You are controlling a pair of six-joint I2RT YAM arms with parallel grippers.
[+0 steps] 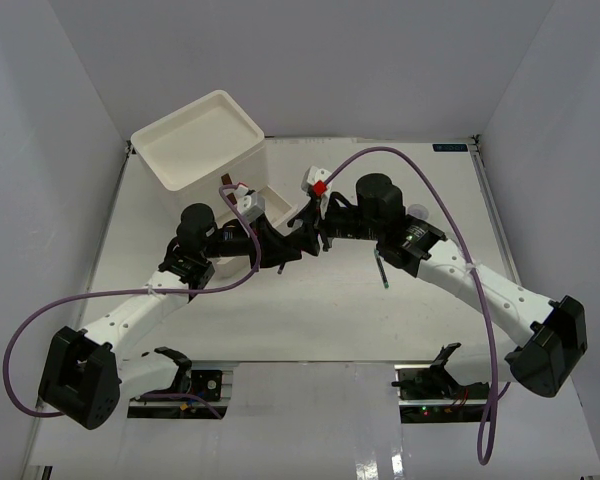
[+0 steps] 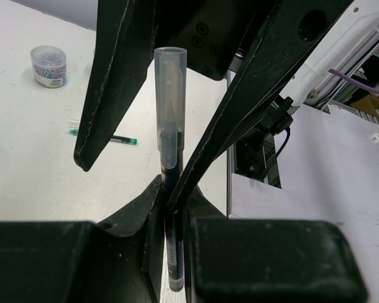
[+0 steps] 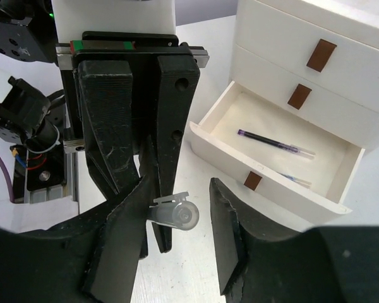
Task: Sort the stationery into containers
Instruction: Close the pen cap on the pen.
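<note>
Plain white walls stood around the white table (image 1: 310, 330). At the upper left of the overhead view we saw the drawer unit (image 1: 205, 140), its bottom drawer (image 3: 208, 148) pulled out with a purple pen (image 3: 275, 144) lying inside. Towards the centre, the left gripper (image 2: 175, 205) pinched a clear-capped pen (image 2: 170, 126) low on its barrel. Just right of it, the right gripper (image 3: 180, 196) stood spread around the cap. We judged that a finger brushing the cap on retreat could twist the pen in that single grip and drop it outside the drawer.

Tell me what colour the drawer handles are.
Brown handles on white drawers; the right wrist view shows them best.
</note>
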